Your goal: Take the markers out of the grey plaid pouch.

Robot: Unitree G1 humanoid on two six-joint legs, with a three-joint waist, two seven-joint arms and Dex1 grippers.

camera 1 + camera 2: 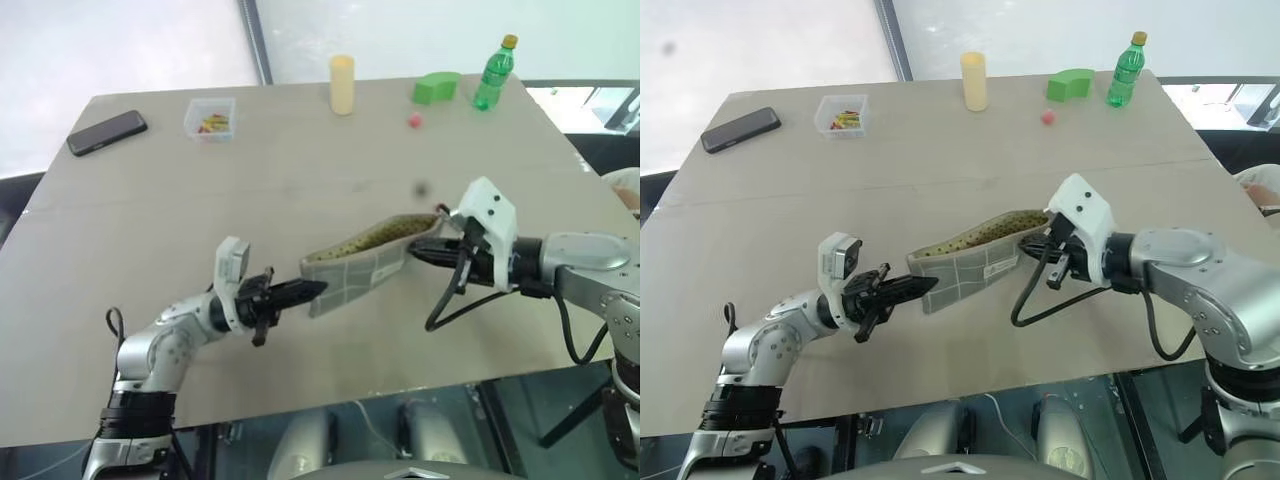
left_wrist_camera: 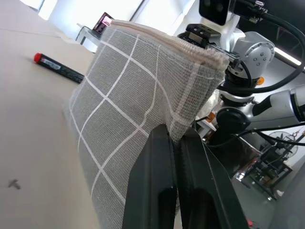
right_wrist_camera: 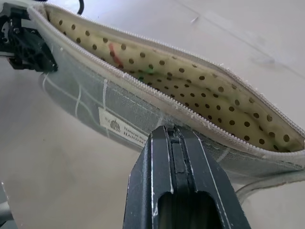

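Observation:
The grey plaid pouch [image 1: 365, 262] hangs just above the table [image 1: 300, 190] between my two grippers, mouth open, its spotted lining showing. My left gripper [image 1: 312, 289] is shut on its left end, fingers [image 2: 157, 157] pinching the corner. At the right end, my right gripper [image 3: 172, 129] is shut, its fingertips meeting on the near wall just below the zip. A black marker with a red end [image 2: 59, 67] lies on the table beyond the pouch. Deep inside the pouch [image 3: 228, 105] I see a faint green streak [image 3: 147, 70]; I cannot tell what it is.
Along the far edge stand a black phone [image 1: 107, 132], a clear box of coloured bits [image 1: 210, 118], a yellow cylinder [image 1: 342, 84], a green block [image 1: 436, 87], a green bottle [image 1: 493, 72] and a small red ball [image 1: 414, 121].

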